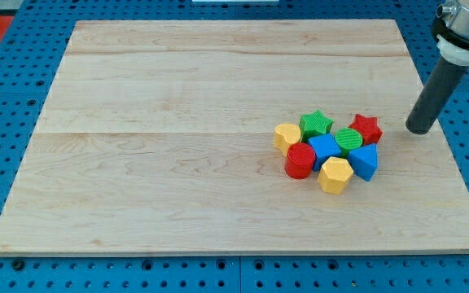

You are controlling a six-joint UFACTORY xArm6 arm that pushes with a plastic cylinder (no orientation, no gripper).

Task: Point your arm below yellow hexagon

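The yellow hexagon (335, 174) lies at the bottom of a tight cluster of blocks on the right half of the wooden board (177, 163). My tip (419, 129) rests on the board to the right of the cluster, up and to the right of the yellow hexagon, just right of the red star (366, 128). It touches no block. The rod rises toward the view's top right corner.
Packed around the hexagon are a yellow heart (286, 135), a green star (316, 124), a green cylinder (348, 141), a red cylinder (300, 160), a blue block (325, 147) and a blue triangle (365, 162). The board's right edge is near my tip.
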